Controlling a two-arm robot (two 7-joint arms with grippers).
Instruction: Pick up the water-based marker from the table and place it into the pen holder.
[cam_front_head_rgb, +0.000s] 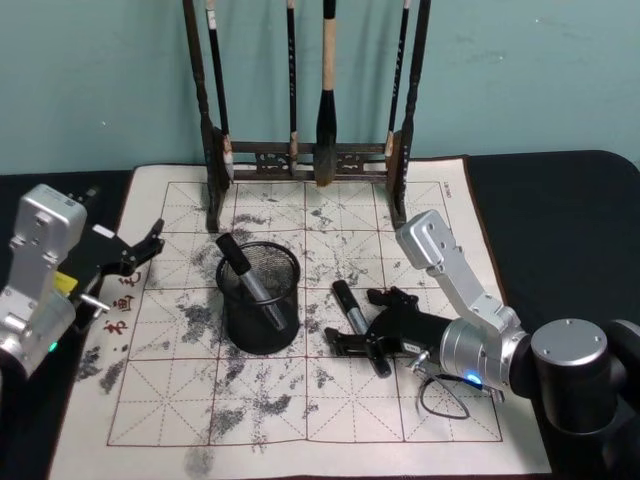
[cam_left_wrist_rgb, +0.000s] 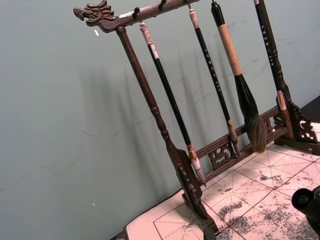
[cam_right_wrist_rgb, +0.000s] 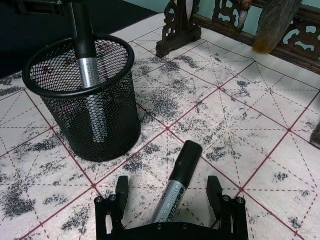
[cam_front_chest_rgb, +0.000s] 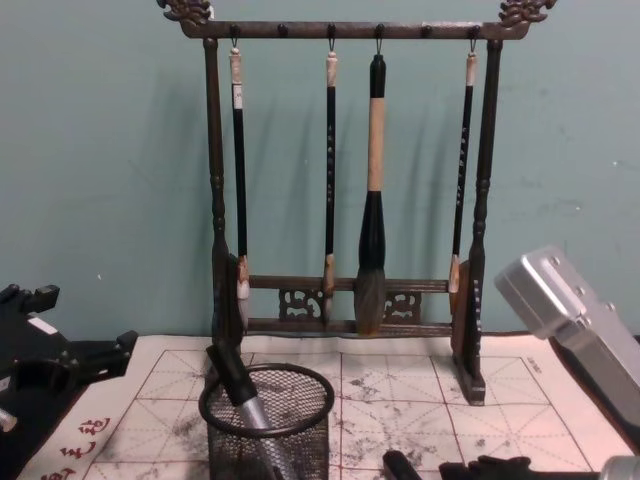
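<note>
- The right gripper (cam_right_wrist_rgb: 168, 186) is sitting low on the mat (cam_front_head_rgb: 180, 400). Its jaws are standing apart on either side of the marker (cam_front_head_rgb: 348, 303) and are not touching it.
- The marker is lying flat on the mat, just right of the holder (cam_front_head_rgb: 255, 335), with its black end pointing toward the rack (cam_front_head_rgb: 300, 155).
- A second marker (cam_front_head_rgb: 243, 272) is leaning inside the holder.
- The left gripper (cam_front_head_rgb: 130, 262) is hovering at the mat's left edge, jaws apart, holding nothing.
</note>
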